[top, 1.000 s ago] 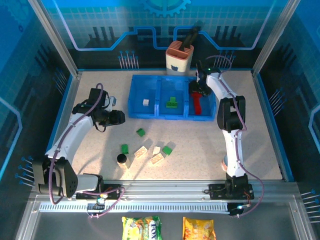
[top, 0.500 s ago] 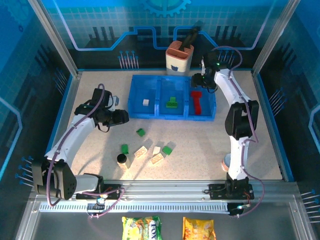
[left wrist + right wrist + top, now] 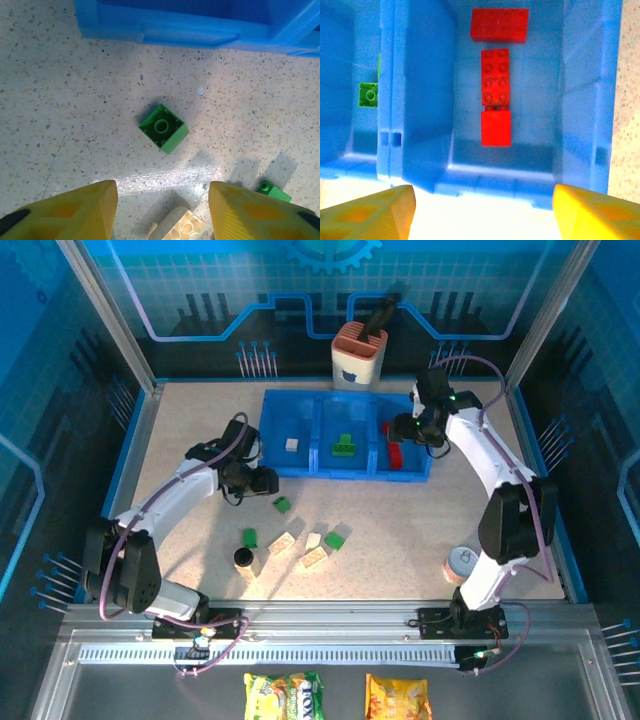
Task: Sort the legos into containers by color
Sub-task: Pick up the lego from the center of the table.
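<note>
1. The left pincer [image 3: 161, 202] hangs open and empty over the table [image 3: 60, 100].
2. At its 12 o'clock a green lego [image 3: 163, 128] lies apart from the fingers, with the blue tray [image 3: 175, 30] beyond.
3. The right pincer [image 3: 482, 200] gapes empty over the tray's right compartment, with three red legos [image 3: 496, 95] at 12 o'clock.
4. From above, loose legos [image 3: 313, 545] lie at the left pincer's 5 o'clock.

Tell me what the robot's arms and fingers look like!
The left arm and right arm are white tubes with black joints, with thin purple cables looping along them. Their fingers are chunky yellow wedges with sunken triangle shapes.
</note>
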You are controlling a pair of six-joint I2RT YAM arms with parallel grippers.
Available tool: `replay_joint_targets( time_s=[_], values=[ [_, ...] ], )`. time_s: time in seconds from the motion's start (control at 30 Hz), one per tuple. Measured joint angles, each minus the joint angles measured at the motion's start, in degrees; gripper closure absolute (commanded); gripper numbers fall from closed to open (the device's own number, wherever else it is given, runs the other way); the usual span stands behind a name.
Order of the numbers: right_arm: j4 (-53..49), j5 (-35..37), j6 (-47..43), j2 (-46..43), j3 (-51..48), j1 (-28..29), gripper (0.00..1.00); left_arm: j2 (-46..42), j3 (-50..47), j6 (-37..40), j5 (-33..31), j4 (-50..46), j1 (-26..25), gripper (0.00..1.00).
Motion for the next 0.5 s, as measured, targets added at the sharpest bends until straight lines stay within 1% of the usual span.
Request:
replay_joint_targets(
  time_s=[0.13,0.33,0.5],
  values=[
    [0.5,0.5,0.8,-5.6,-5.0,0.0,0.26,3.0,2.1,-3.7,-3.4,0.0,-1.6,0.48],
    [0.6,1.5,1.6,-12.1,-10.8,0.0,0.26,6.1,3.1,-11.9,-8.2,-0.1,-3.0,0.49],
    [0.6,2.0,1.7,-15.2,-13.1,0.0,0.26,9.3,3.8,-18.2,-10.5,-0.1,-5.0,0.45]
  ],
)
